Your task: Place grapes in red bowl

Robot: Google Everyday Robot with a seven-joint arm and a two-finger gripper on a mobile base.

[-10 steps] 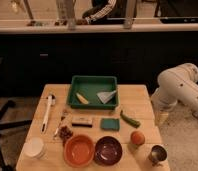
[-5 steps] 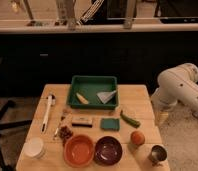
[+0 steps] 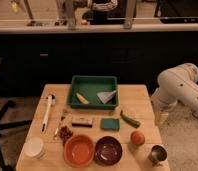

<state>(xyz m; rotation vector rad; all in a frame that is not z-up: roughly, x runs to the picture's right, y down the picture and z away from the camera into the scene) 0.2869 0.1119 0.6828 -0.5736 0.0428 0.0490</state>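
Grapes (image 3: 66,134) lie far across table (image 3: 142,100) from hand (image 3: 162,119) (jaws apart, at right edge).

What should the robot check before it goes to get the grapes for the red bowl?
1. Grapes in plain sight on the table, just behind and left of the red bowl: ok.
2. Red bowl upright with nothing in it: ok.
3. Right bowl picked out: the purple bowl sits right beside it, but the colours are easy to tell apart: ok.
4. Gripper open and holding nothing: ok.
5. Gripper close to the grapes: not ok. It hangs off the table's right side, and the grapes are over on the left.
6. Grapes free of the small things lying next to them: cannot tell.
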